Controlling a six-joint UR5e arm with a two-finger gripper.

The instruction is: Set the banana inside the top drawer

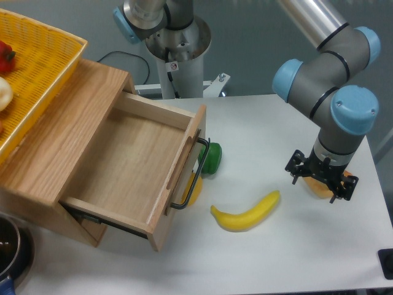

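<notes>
Banana [247, 213] comes first in this job, and it lies flat on the white worktop [264, 258], a little way in front of the open drawer. Its curve bends like a smile, with one tip near the drawer's black handle [190, 175] and the other tip pointing toward the robot's tool [321, 177].

The top drawer [132, 163] is pulled out. Inside it is bare wood with nothing in it, so it looks ready for the banana.

The tool hangs just to the right of the banana, near its far tip. It is not touching the banana. Something tan and orange sits right under the tool, but it does not hide the fingers, so I can tell that the tool is apart.

So the step in hand is the pick-up, and it is not done yet. Next, I think the tool needs to slide left until it is over the fat middle of the banana. It should turn so its fingers go across the banana, not along it. Then it should go down and squeeze softly.

A green round thing [211, 159] and a small yellow thing [193, 189] sit by the drawer front. The lift should go high over these and over the drawer's front wall.
</notes>
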